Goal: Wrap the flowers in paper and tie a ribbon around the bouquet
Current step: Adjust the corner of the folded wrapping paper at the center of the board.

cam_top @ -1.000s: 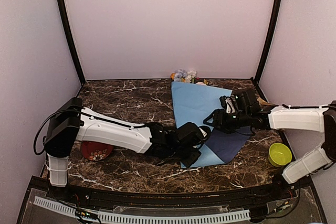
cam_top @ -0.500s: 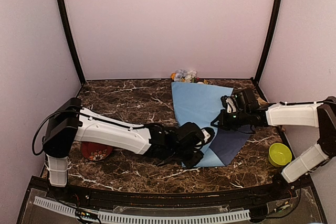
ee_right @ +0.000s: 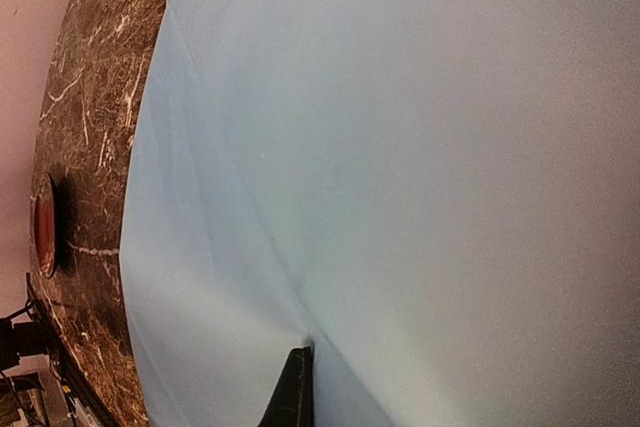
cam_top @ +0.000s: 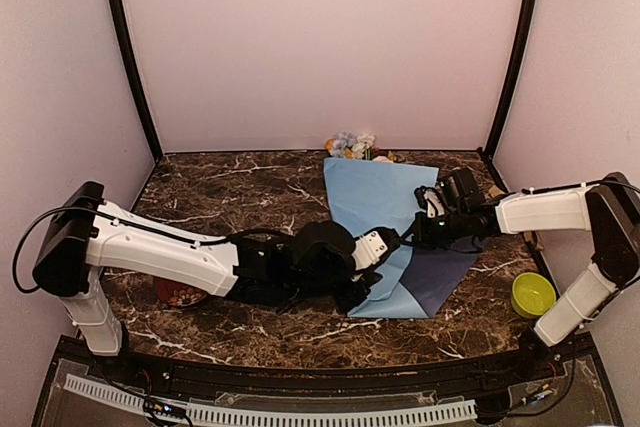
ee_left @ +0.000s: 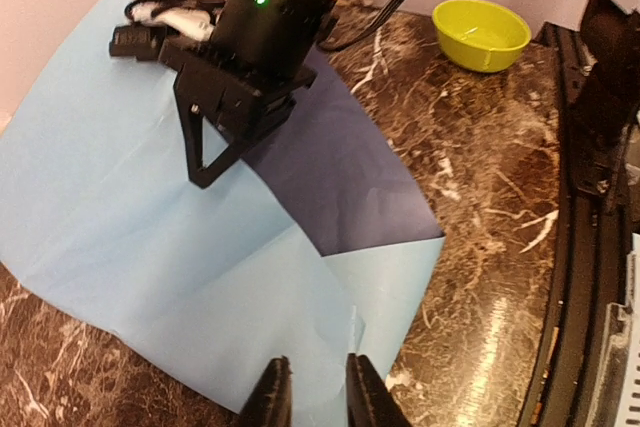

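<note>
Top external: marble table (cam_top: 230, 187). Paper (cam_top: 370, 197) lies R of ctr, navy flap at its 5 o'clock. L gripper (ee_left: 318, 394): jaws slightly apart at paper's 6 o'clock edge. R gripper (ee_right: 303, 357): jaws together, clamped on paper crease, 3 o'clock side. Flowers (cam_top: 350, 144) at paper's 12 o'clock.

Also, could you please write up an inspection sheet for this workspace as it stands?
surface: dark veined marble-look table
job's things: paper spread out, light blue, navy flap folded over; flowers poking past its far edge; ribbon not made out
clutter: red patterned dish partly under left arm; yellow-green bowl
grippers: left gripper slightly open at paper's near edge; right gripper shut, apparently pinching paper
cables: black loop by left arm's shoulder
surroundings: pale walls, black corner posts
</note>
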